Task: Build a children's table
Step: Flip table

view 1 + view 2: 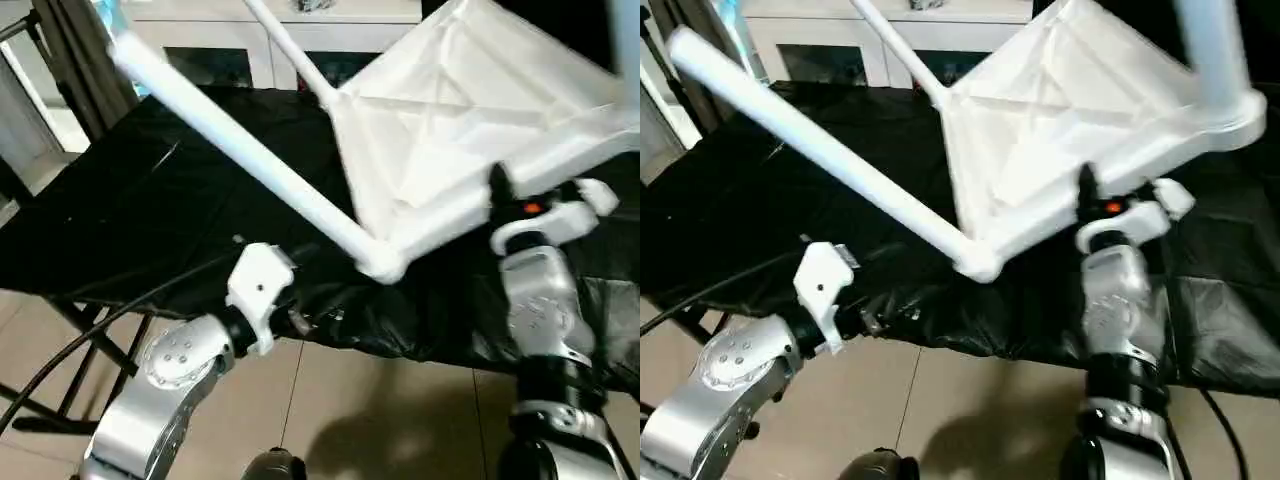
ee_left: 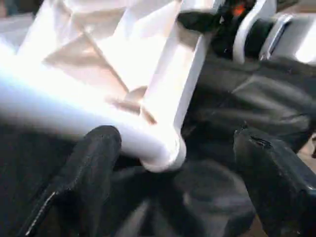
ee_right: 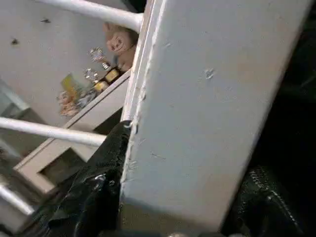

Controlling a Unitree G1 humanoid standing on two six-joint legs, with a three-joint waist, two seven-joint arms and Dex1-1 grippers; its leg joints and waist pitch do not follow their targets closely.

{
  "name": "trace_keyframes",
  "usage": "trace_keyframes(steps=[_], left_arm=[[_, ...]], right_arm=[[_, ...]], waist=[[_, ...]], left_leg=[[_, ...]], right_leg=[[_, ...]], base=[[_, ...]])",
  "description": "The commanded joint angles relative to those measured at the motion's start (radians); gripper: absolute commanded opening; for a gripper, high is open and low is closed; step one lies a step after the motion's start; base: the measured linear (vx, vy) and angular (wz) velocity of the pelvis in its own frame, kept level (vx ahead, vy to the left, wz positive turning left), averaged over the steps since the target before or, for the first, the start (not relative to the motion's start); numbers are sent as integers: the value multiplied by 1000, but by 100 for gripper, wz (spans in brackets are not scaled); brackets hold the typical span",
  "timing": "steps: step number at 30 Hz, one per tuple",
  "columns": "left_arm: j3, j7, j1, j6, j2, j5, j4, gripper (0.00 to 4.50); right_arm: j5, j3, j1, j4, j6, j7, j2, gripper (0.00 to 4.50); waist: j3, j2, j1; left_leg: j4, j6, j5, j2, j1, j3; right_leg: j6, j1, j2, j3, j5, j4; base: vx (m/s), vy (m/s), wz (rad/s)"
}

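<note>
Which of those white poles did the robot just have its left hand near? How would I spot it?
Find the black-covered table, then the tilted white tabletop held above it, ribbed underside showing. The leg you want runs from the tabletop's lowest corner socket up toward the far left. Of the legs, it is thickest-looking and nearest the left gripper, whose black fingers stand open.

The tabletop (image 1: 470,130) stood tilted above the cloth-covered table (image 1: 150,210), with a leg (image 1: 240,150) reaching left. A cabinet (image 1: 250,30) stood behind.
</note>
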Motion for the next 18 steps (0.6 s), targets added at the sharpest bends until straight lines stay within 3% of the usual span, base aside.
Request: trace_keyframes(steps=[1, 4, 6, 8, 9, 14, 18], left_arm=[[1, 23, -24, -3, 3, 31, -6, 410], [9, 29, -45, -6, -10, 28, -5, 410], [13, 22, -70, 4, -13, 18, -19, 410], [14, 19, -93, 27, -13, 6, -39, 410], [12, 14, -98, 35, -9, 3, -45, 410], [4, 38, -103, 27, 8, 54, -21, 410], [6, 39, -119, 17, 19, 75, -13, 410]], right_arm=[[-150, 56, 26, -35, -14, -38, -46, 197], [-190, 65, 28, -58, -16, -79, -56, 197], [-236, 82, 33, -81, -17, -118, -68, 196], [-268, 99, 39, -113, -13, -146, -72, 196], [-277, 108, 44, -127, -8, -155, -72, 196], [-343, 132, 75, -175, 0, -231, -75, 195], [-382, 150, 80, -186, 0, -257, -81, 195]], waist=[[-64, -21, -16], [-62, -24, -29], [-63, -20, -32], [-61, -24, -33], [-62, -21, -31], [-62, -26, -39], [-63, -23, -41]], left_leg=[[-76, -48, -151, 42, 45, -28], [-76, -37, -167, 41, 41, -28], [-77, -39, -194, 44, 47, -28], [-79, -43, -208, 44, 49, -27], [-81, -49, -209, 46, 52, -28], [-82, -50, -210, 43, 47, -29], [-86, -62, -246, 45, 55, -30]], right_leg=[[-75, 12, -38, 27, 26, -86], [-77, 16, -44, 27, -44, -93], [-75, 11, -42, 28, -100, -98], [-73, 8, -40, 29, -126, -100], [-71, 5, -40, 30, -129, -99], [-55, 7, -38, 29, -101, -99], [-48, 2, -37, 29, -128, -102]], base=[[0, 0, 0], [0, 0, 0], [0, 0, 0], [0, 0, 0], [0, 0, 0], [0, 0, 0], [0, 0, 0]])
